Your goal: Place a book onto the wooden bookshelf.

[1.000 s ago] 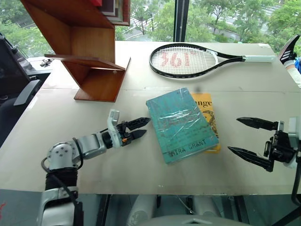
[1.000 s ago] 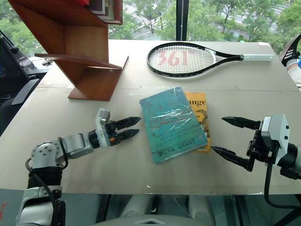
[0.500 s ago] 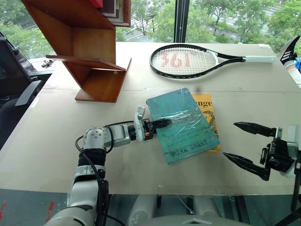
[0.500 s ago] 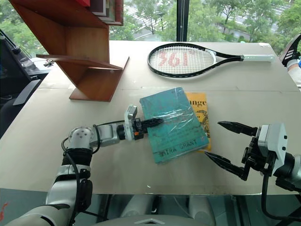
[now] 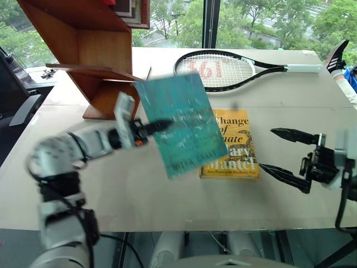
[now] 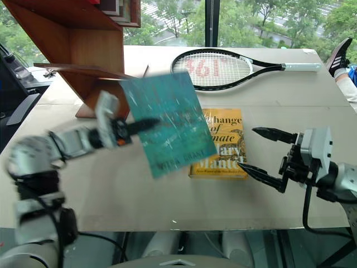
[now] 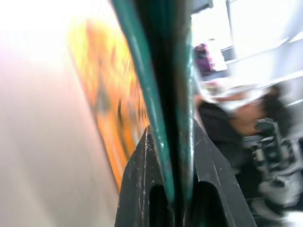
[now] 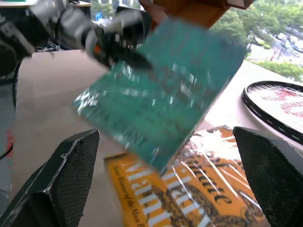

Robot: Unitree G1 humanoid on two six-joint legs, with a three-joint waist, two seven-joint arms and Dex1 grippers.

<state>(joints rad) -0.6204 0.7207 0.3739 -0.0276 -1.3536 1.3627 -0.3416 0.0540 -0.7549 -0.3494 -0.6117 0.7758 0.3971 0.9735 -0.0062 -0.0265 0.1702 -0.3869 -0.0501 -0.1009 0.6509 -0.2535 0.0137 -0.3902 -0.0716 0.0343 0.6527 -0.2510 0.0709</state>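
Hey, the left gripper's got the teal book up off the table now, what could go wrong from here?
The left gripper pinches the book only near one edge, and its jacket is glossy, so the tilted book may slip or swing. The wooden bookshelf has slanted boards close by; a corner could knock one on the way in. If dropped, it would likely land on the yellow book below.

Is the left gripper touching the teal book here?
Touching. In the left wrist view, the left gripper is shut on the teal book, both fingers pressed against its covers.
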